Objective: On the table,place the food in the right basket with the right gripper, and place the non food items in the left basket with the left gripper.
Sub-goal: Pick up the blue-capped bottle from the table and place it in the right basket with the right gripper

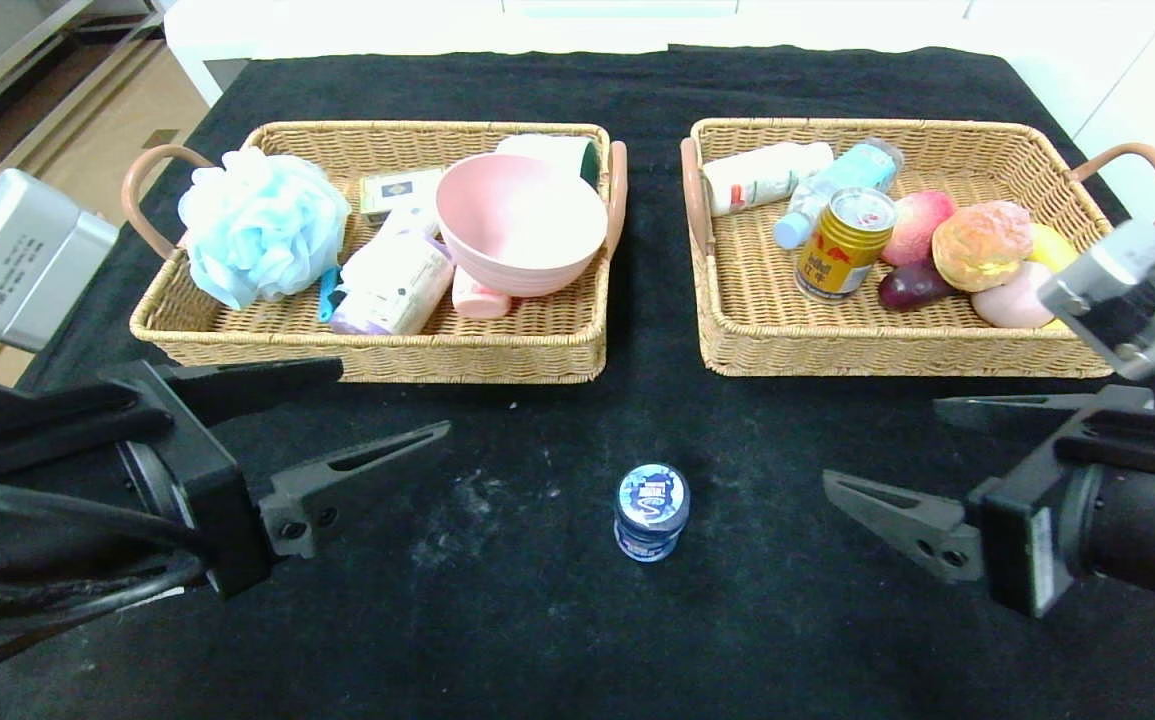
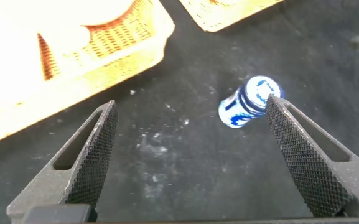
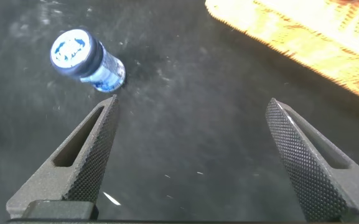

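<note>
Two baskets sit side by side on the black bench [image 1: 537, 620]. The left basket [image 1: 237, 345] holds the pouf [image 1: 257, 225], bowl [image 1: 522, 225] and canister [image 1: 392, 285]; the right basket [image 1: 837, 350] holds the can [image 1: 842, 245] and bun [image 1: 982, 245]. Both grippers hover low, fingers spread wide and empty: left gripper [image 1: 392, 400], right gripper [image 1: 882, 450]. Between them the jar [image 1: 651, 511] stands upright on the cloth.

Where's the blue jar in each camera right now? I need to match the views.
Head: jar upright on the table, near the middle, between both open grippers.
Left wrist: jar beside one finger's tip.
Right wrist: jar just beyond one finger's tip.
Shared landmark: whitish smudges on the cloth beside the jar.
</note>
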Controlling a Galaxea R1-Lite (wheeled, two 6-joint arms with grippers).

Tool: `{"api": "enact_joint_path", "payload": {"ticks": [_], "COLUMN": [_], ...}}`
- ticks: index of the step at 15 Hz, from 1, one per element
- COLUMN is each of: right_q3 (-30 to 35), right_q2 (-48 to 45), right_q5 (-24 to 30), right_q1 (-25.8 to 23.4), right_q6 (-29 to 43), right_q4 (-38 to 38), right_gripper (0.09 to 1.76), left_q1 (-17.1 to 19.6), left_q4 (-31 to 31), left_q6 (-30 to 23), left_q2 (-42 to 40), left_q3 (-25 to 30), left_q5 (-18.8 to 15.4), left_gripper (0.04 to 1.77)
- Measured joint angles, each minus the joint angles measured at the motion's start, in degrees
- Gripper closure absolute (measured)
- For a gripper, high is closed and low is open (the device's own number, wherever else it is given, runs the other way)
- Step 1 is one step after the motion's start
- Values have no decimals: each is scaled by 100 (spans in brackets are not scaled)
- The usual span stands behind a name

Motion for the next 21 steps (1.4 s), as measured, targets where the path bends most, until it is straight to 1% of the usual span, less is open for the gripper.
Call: {"api": "enact_joint_path", "payload": {"ticks": [2, 5, 8, 10, 13, 16, 19, 21], "right_q3": [-691, -1783, -2803, -3296, -3586, -3788, -3871, -3871], "right_q2": [527, 1353, 2035, 2415, 2920, 3388, 3663, 3772], "right_q5": [-675, -1423, -1759, -1916, -2004, -2249, -2275, -2275], "right_q1": [523, 1117, 1436, 1615, 1698, 1698, 1684, 1676], "right_q6": [473, 1465, 2344, 2650, 2827, 3009, 3067, 3081], "right_q4": [547, 1353, 2055, 2428, 2471, 2461, 2471, 2475], "right_gripper": [14, 14, 14, 14, 14, 14, 14, 14], "left_q1": [94, 167, 230, 239, 243, 243, 236, 226], "left_q4": [-18, 37, 72, 83, 80, 85, 310, 332], "left_q6": [37, 39, 56, 119, 127, 166, 185, 240], "left_q2": [-30, -132, -261, -356, -463, -525, -564, -589], "left_q3": [-22, -90, -168, -197, -219, -228, -232, -251], "left_q5": [9, 6, 17, 20, 17, 20, 20, 13], "left_gripper": [10, 9, 9, 9, 9, 9, 9, 9]}}
